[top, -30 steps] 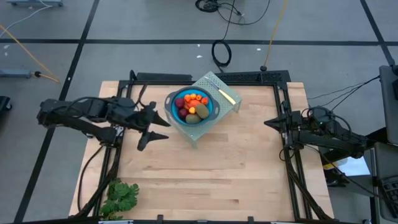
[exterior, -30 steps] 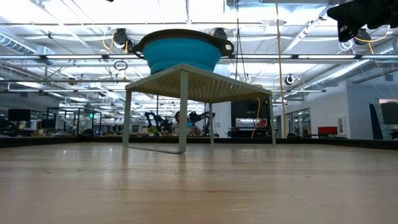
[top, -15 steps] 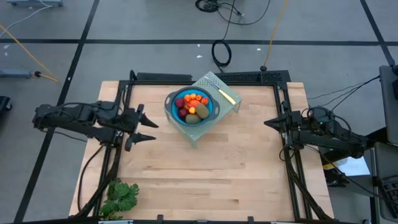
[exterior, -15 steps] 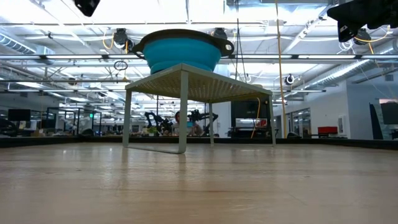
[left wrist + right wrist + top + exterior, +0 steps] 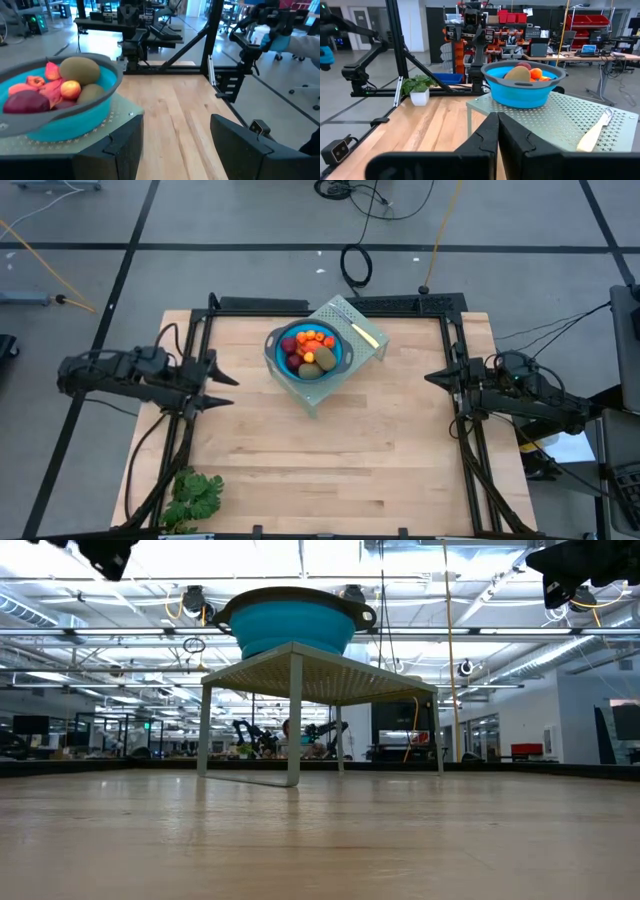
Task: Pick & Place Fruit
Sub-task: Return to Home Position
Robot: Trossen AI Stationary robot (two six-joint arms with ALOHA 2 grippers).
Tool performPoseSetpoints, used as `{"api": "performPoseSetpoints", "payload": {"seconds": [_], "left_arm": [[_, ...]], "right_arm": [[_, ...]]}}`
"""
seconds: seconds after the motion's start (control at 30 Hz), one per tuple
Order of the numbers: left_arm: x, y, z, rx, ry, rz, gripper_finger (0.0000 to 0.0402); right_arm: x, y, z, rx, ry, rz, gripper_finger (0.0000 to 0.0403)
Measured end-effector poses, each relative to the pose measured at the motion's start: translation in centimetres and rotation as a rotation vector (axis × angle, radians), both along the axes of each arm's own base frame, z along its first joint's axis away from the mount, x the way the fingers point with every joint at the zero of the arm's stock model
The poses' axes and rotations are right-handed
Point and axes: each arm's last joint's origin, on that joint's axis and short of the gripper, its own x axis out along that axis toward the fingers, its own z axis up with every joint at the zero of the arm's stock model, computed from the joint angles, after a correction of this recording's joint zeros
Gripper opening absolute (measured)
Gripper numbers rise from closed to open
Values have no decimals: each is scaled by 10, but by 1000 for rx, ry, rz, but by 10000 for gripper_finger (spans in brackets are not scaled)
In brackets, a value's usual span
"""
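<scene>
**Wooden table (image 5: 330, 450), fruit gathered above it, left pincer nearest**

Fruit (image 5: 308, 352) lies heaped in the blue colander (image 5: 270, 350): dark-red balls, olive-brown ovals and small orange pieces, packed against one another; no piece shows loose on the boards. The colander stands on the pale perforated shelf (image 5: 355, 362), raised above the table near its far middle; a knife with a pale yellow handle (image 5: 364, 332) lies on the shelf beside the bowl.

Outward from there, the left gripper (image 5: 233, 390) is the nearer of the two. It hangs high over the table's left side, near the colander but not touching it; its fingers are spread apart and empty, pointing across toward the bowl. From its wrist camera the fruit shows off to one side, not between the fingers.

The right gripper (image 5: 428, 377) waits at the table's right edge, well apart from the shelf; its fingers are pressed together on nothing and aimed inward. A leafy green bunch (image 5: 195, 495) lies at the near left corner, well apart from both.

By my reading nothing is left to pick, so the fruit's long axes no longer matter. The coming move is a retreat, and it turns on the bowl lying ahead of the left pincer's tips; drawing back along its own line, away from the bowl, should carry it clear of rim and shelf.
</scene>
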Motion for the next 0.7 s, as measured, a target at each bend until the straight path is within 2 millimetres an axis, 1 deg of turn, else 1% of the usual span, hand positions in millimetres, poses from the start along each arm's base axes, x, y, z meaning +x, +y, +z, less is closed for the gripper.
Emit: {"api": "performPoseSetpoints", "payload": {"seconds": [0.13,0.23,0.33,0.53,0.63,0.7], "left_arm": [[-8,1,-11,-3,-19,3,228],[-14,2,-17,-6,-36,4,227],[-19,2,-21,-8,-56,4,228],[-28,3,-24,-7,-87,8,228],[-31,4,-27,0,-91,7,228],[-33,4,-30,5,-95,7,228]], "right_arm": [[0,0,0,30,1,0,4],[4,-1,-7,55,21,0,4],[12,-3,-21,87,24,-5,4],[31,-7,-57,113,-8,-28,4],[36,-8,-70,112,-16,-25,4],[37,-9,-76,113,-14,-25,4]]}}
